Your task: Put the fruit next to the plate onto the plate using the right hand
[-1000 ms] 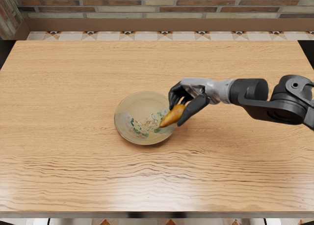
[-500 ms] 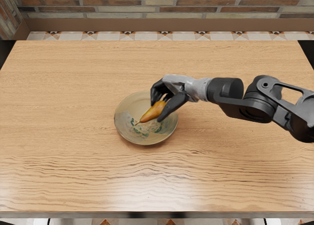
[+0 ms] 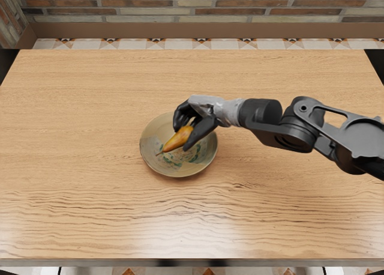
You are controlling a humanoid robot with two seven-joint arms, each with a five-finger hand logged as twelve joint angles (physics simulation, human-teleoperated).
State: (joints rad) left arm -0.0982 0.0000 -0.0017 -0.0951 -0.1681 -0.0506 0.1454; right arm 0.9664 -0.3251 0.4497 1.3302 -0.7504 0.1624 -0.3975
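Note:
A shallow bowl-like plate (image 3: 157,158) with a green and orange pattern sits near the middle of the wooden table. My right hand (image 3: 191,123) reaches in from the right and hovers over the plate's middle, its dark fingers shut on an orange, pointed fruit (image 3: 177,139). The fruit slants down to the left, its tip just above the plate's inside; whether it touches is unclear. The left arm is out of view.
The wooden table (image 3: 90,107) stretches wide on all sides of the plate. A brick wall and a tiled strip (image 3: 180,43) run along the far edge. My right forearm (image 3: 288,125) crosses the table's right half.
My right hand has carried the fruit leftward, from the plate's right rim to over its middle, and the arm has stretched farther in.

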